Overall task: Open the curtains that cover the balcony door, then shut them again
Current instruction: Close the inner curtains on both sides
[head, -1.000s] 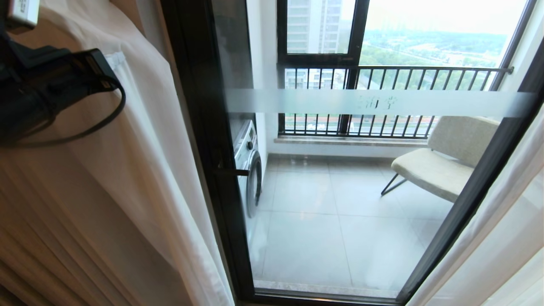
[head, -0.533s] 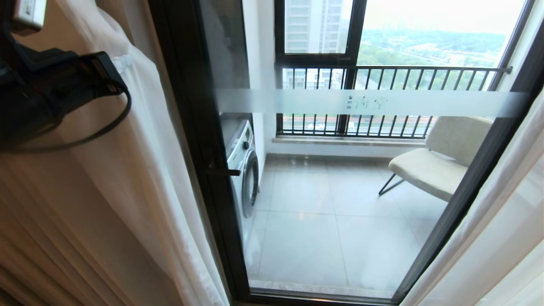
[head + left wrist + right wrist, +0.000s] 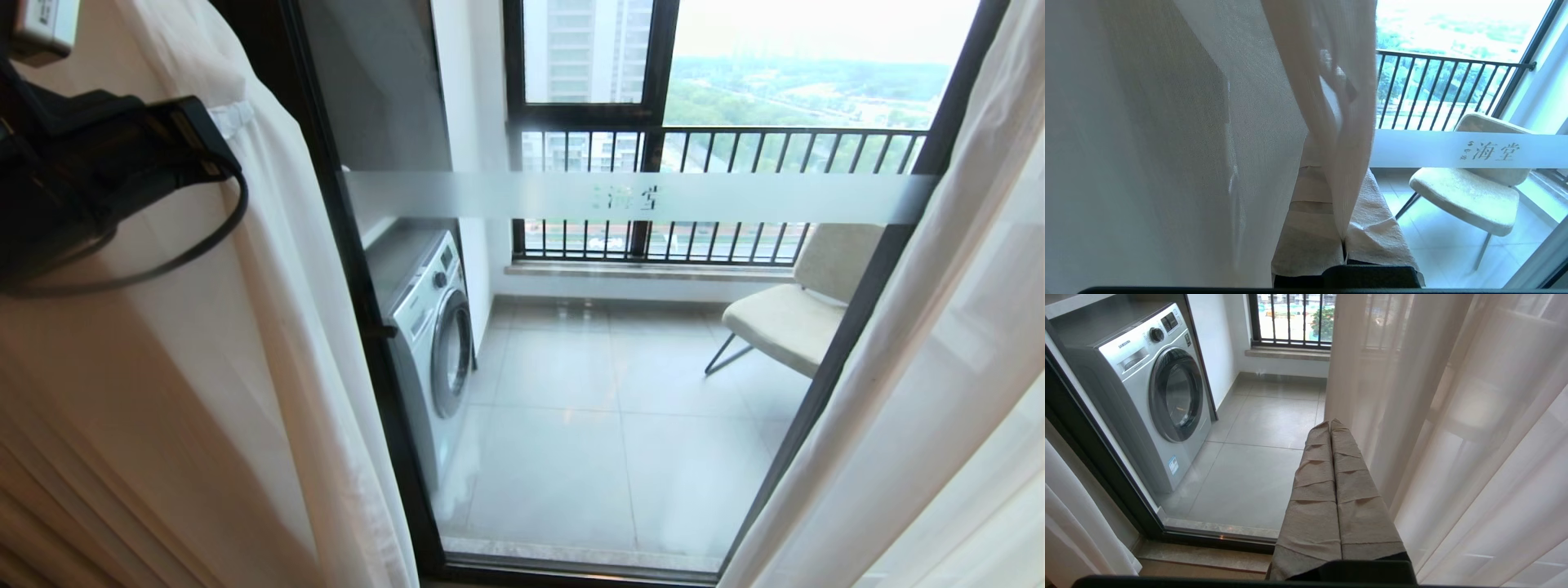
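Note:
The balcony door (image 3: 620, 425) shows as glass in a black frame, crossed by a frosted white stripe (image 3: 735, 198). The curtains hang on both sides. A white sheer (image 3: 269, 327) and thick beige drapes (image 3: 49, 490) are on the left, another sheer (image 3: 922, 367) on the right. My left arm (image 3: 98, 171) reaches in at the upper left, its fingers under the sheer. My left gripper (image 3: 1337, 175) is shut on a pinched fold of the left sheer (image 3: 1347, 134). Low beside the right sheer (image 3: 1474, 437), my right gripper (image 3: 1331, 424) is shut on nothing.
Behind the glass stand a silver washing machine (image 3: 429, 327) on the left and a beige chair (image 3: 784, 318) on the right, on a grey tiled floor. A black-framed window with a barred railing (image 3: 718, 139) closes the balcony. The door's sill (image 3: 1208, 539) runs along the floor.
The whole head view has shifted leftward, so the camera has moved; more of the washing machine shows. My left gripper keeps its hold on the sheer.

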